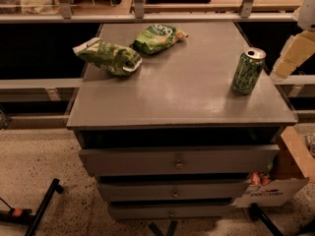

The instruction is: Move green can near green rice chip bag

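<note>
The green can (248, 71) stands upright near the right edge of the grey drawer cabinet's (172, 100) top, its long axis vertical and its silver top up. It is well apart from the green rice chip bag (158, 37), which lies flat at the far edge with its long axis slanting from near-left to far-right and its orange corner to the right. The gripper (293, 58) hangs just beyond the cabinet's right edge, beside the can but apart from it; how far it is spread cannot be told. A longer green bag (107, 56) lies left of the chip bag.
</note>
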You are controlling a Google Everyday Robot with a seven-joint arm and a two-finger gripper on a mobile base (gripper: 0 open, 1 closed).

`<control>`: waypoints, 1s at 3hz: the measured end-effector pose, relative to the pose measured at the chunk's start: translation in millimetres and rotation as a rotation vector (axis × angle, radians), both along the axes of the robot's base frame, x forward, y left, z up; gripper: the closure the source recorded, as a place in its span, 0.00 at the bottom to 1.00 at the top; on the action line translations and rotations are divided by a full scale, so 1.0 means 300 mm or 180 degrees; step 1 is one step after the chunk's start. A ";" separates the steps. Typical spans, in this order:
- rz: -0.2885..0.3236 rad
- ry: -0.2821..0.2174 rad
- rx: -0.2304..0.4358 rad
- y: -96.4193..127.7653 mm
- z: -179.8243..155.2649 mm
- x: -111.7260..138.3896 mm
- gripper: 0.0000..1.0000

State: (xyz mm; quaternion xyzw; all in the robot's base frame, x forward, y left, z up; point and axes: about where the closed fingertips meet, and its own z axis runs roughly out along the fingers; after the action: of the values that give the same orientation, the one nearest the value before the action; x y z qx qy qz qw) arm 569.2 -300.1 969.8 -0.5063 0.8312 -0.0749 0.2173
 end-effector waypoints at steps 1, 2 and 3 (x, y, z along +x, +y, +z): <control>-0.0054 -0.0002 0.0225 0.006 -0.077 0.071 0.00; -0.0040 0.0029 0.0407 0.031 -0.143 0.116 0.00; -0.0015 0.0035 0.0550 0.053 -0.184 0.134 0.00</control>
State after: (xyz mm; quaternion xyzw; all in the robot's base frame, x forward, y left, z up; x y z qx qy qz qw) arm 609.2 -284.1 914.6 -0.4841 0.8369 -0.0006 0.2554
